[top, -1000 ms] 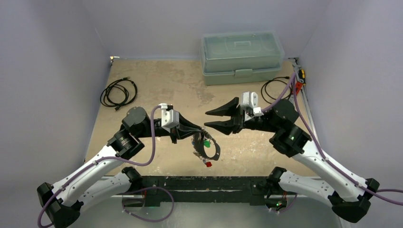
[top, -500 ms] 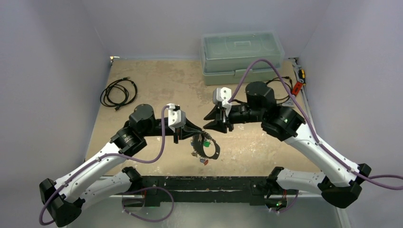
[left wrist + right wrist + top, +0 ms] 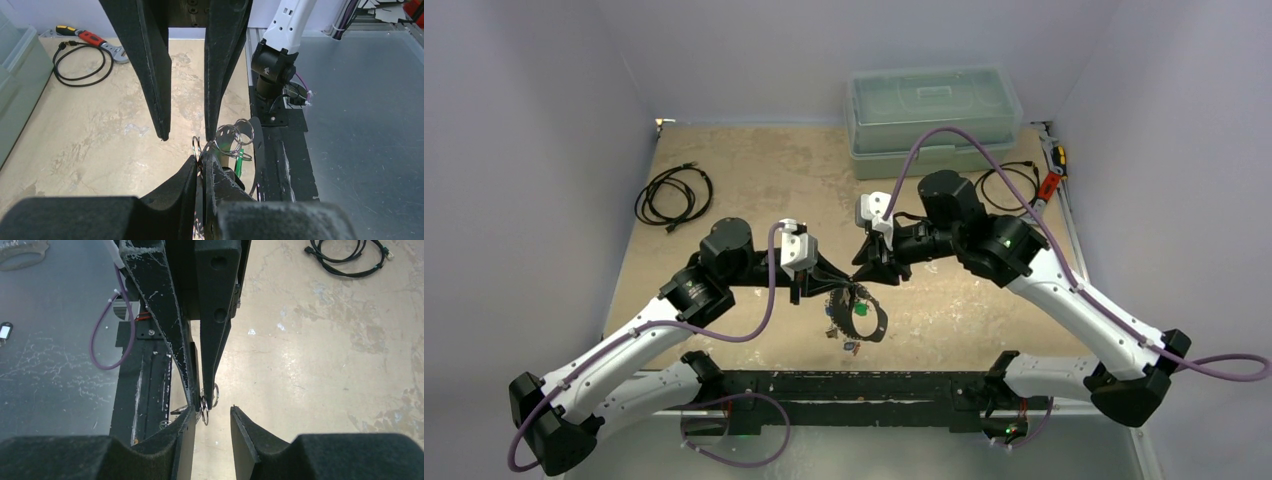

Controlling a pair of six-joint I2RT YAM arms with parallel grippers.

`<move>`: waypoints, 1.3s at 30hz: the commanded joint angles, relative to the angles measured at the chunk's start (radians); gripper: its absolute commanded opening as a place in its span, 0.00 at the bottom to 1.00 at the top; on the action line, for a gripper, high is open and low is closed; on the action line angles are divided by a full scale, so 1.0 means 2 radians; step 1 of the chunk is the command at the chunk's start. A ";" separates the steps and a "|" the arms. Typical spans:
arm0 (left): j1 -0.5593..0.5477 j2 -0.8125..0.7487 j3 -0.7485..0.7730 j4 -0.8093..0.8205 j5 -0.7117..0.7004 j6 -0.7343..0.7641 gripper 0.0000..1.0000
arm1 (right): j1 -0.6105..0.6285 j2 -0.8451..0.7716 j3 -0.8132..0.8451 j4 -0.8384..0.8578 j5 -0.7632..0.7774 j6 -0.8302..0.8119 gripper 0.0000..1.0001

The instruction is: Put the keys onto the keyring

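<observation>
From above: the left gripper [image 3: 834, 288] clenches the keyring [image 3: 871, 322] over the table [image 3: 754, 170], keys [image 3: 860, 310] dangling from it. The right gripper [image 3: 871, 268], partly open, meets it. Black cables [image 3: 674, 195] coil at either side. The lidded box [image 3: 934, 120] behind is closed, contents unclear.

Left wrist: the right gripper's fingers [image 3: 157, 75] stand across the view, a red-handled wrench [image 3: 87, 37] beyond.

Right wrist: small rings [image 3: 205, 402] sit pinched in the left gripper's tips.

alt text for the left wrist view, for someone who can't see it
The left gripper, at the bottom edge, is shut on the keyring, silvery loops with a green key tag. The right gripper points in from the top, open, its tips close to the loops. Beneath lies a tan table.
</observation>
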 commanded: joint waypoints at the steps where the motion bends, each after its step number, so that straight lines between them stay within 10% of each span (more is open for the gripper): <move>1: 0.000 -0.002 0.025 0.022 0.019 0.007 0.00 | 0.001 0.003 0.024 -0.008 -0.008 -0.012 0.34; 16: 0.000 -0.003 0.021 0.025 0.016 0.005 0.00 | 0.002 0.024 0.022 -0.002 -0.027 -0.011 0.29; 31: -0.001 -0.012 0.022 0.022 -0.002 0.006 0.00 | 0.017 0.025 -0.001 0.026 0.000 -0.002 0.00; 39: -0.001 -0.053 0.011 0.031 -0.085 0.011 0.60 | 0.018 -0.061 -0.087 0.171 0.061 0.036 0.00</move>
